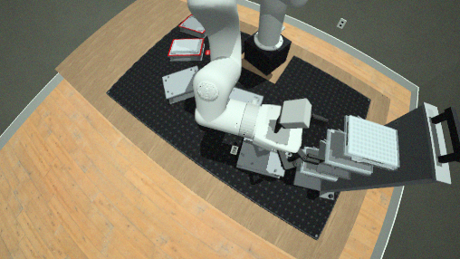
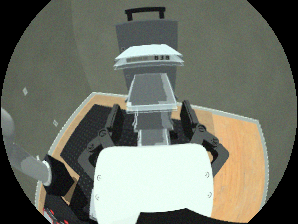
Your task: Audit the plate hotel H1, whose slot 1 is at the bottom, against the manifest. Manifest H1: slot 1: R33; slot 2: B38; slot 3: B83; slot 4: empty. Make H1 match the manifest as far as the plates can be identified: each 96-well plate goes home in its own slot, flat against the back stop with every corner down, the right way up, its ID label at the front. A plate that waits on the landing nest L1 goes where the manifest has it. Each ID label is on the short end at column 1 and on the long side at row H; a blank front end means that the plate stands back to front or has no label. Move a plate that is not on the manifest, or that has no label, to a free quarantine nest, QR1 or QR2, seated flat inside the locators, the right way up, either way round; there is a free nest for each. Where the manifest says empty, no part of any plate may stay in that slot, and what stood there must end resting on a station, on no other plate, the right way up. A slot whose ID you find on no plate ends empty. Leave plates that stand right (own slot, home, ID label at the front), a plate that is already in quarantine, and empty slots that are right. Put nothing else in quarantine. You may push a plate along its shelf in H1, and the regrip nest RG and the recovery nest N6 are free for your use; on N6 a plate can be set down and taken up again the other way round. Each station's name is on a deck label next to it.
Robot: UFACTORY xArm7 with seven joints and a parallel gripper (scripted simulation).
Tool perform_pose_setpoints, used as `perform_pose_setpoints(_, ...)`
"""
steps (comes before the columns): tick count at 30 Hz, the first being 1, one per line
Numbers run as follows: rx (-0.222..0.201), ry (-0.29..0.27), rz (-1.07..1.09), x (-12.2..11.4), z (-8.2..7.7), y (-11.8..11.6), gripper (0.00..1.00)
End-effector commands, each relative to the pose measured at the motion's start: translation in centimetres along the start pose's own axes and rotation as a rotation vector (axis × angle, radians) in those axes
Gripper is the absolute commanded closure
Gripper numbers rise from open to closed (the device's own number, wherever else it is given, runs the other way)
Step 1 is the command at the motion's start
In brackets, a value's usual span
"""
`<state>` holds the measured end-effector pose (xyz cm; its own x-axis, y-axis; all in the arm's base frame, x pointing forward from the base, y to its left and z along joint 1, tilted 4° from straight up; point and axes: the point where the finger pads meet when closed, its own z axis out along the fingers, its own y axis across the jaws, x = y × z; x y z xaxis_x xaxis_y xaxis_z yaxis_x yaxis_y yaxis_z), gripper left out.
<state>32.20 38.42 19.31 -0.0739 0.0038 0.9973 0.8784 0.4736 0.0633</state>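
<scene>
Tool [image 1: 302, 159] spread fully wide, holding nothing, lined up facing the plate hotel [image 1: 407, 149] — likely squaring up to reach a shelved plate [image 1: 372, 141].

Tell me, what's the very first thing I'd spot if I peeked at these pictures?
The big white robot arm bending over the middle of the black deck grabs the eye first, its open gripper reaching toward the stepped grey plate hotel on the right. Next comes the white plate full of tiny wells on the hotel's top shelf, then two red-edged nests at the back left.
</scene>
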Motion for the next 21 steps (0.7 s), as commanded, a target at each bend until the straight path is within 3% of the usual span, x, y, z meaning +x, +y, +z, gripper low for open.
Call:
perform_pose_setpoints(1,0.000,0.000,-0.004,0.12,0.47,0.08,0.00)
perform_pose_setpoints(21,0.000,0.000,-0.004,0.13,1.20,0.08,0.00)
